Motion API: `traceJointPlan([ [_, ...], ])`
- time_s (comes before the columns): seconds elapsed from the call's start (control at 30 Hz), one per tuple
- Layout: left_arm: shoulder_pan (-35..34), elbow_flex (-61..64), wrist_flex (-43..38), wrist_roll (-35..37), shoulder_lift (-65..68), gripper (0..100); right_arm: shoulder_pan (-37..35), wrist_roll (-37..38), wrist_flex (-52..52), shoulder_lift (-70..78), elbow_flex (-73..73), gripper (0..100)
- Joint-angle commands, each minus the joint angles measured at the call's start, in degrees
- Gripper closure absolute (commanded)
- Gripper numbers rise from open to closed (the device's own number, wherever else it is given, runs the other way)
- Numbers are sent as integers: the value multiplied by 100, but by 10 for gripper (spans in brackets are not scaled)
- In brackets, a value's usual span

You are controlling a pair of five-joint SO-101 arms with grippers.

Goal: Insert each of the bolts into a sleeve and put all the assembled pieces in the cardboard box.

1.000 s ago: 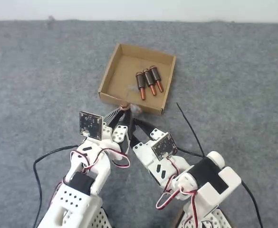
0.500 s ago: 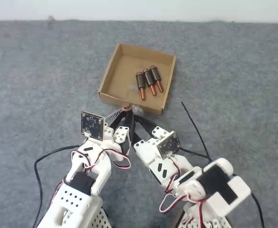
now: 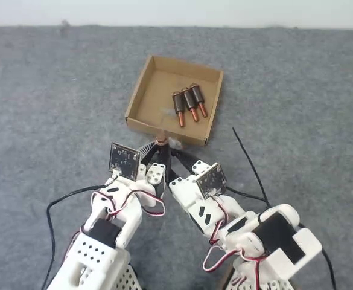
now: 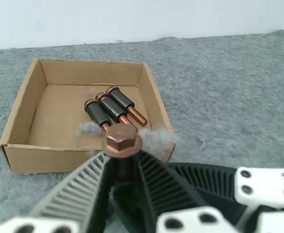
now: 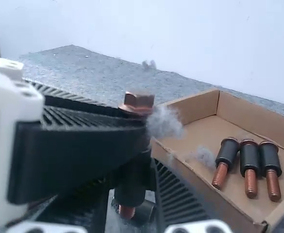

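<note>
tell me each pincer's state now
left pincer: closed on the bolt
right pincer: closed on the sleeve

Table (image 3: 309,84) covered edge to edge in grey, felt-like matting, rough and speckled. Resting flat on it, past the middle toward the far edge: an open cardboard box (image 3: 141,125), turned slightly askew. Just beside the box's near wall, a pale tuft of fluff (image 4: 157,138). Trailing over the matting nearer the front, well apart from each other: a black left cable (image 3: 67,194), curving in a loop, and a black right cable (image 3: 247,156), running almost straight, loose end near the box's corner.
</note>
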Motion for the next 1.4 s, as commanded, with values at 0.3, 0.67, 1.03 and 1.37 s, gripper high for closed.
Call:
traceJointPlan([
  [0.3, -79, -40, 246, -79, -26, 812, 207, -44, 13, -259, -167, 992],
  [0.67, -88, -145, 264, -70, -26, 809, 215, -35, 22, -251, -167, 992],
  [1.03, -879, -558, 264, 536, -35, 807, 215, -35, 31, -242, -176, 992],
  [1.37, -985, -514, 589, 580, -642, 807, 224, -44, 629, -242, -352, 992],
])
